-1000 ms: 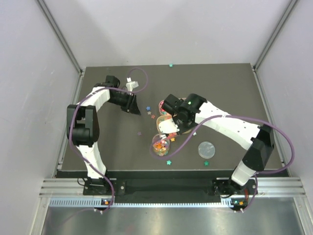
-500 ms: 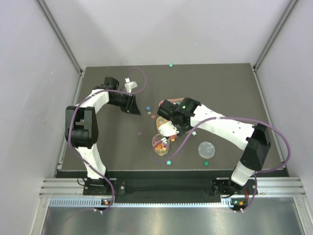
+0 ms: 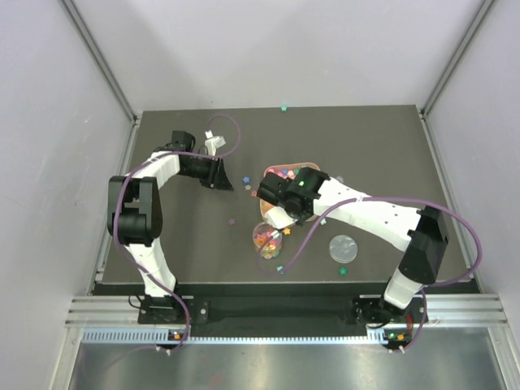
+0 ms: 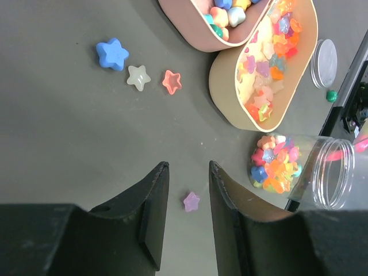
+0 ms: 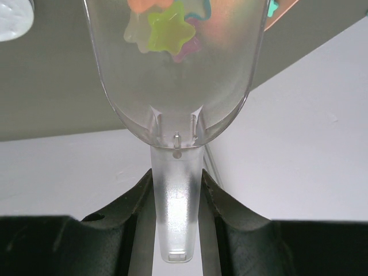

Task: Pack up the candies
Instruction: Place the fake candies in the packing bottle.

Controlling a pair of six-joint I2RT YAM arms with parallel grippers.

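Dark table (image 4: pixel 57 144), two trays (image 4: pixel 225 86) of candies (image 4: pixel 270 75), one jar (image 4: pixel 313 172), one scoop (image 5: pixel 175 86)

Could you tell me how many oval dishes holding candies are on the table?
2: a pink dish farther from the arm bases, and a tan dish just nearer, by the clear jar. The right arm covers much of both from above.

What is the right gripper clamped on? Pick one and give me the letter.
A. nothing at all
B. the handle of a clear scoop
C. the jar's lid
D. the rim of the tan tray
B: in the right wrist view, the right gripper is shut on the handle of the clear scoop, whose bowl holds star candies.
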